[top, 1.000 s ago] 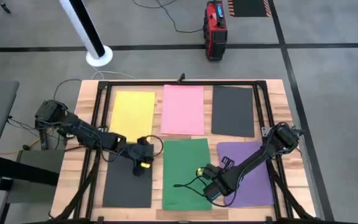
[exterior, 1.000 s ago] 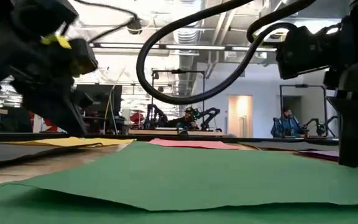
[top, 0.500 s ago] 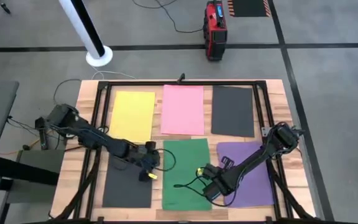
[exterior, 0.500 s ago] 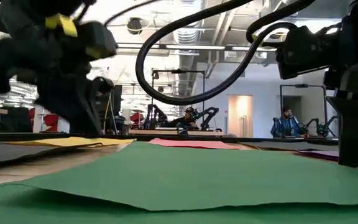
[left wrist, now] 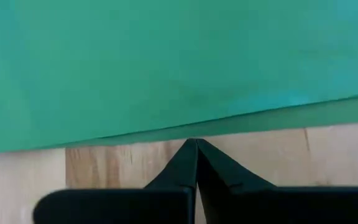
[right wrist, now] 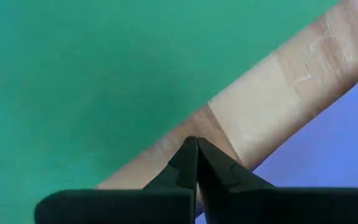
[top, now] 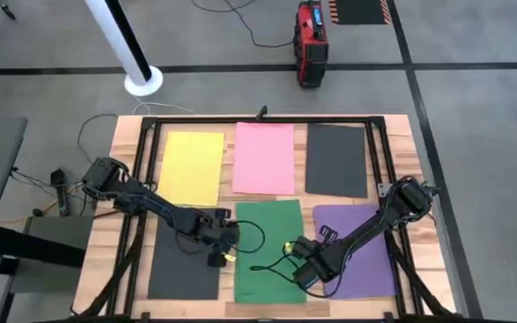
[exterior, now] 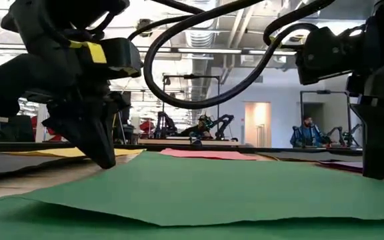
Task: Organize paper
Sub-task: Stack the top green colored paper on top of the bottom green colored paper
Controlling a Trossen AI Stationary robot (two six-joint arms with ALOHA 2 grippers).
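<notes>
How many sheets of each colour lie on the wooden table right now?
Yellow paper: 1
Pink paper: 1
Green paper: 2, one on the other
Purple paper: 1
Dark grey paper: 2, one beside the pink and one beside the green
Total: 7 sheets

Robotics lab: more robot arms [exterior: 213,125] on benches behind.

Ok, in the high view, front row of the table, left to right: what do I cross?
Dark grey sheet → left end effector, shut → green sheets → right end effector, shut → purple sheet.
</notes>
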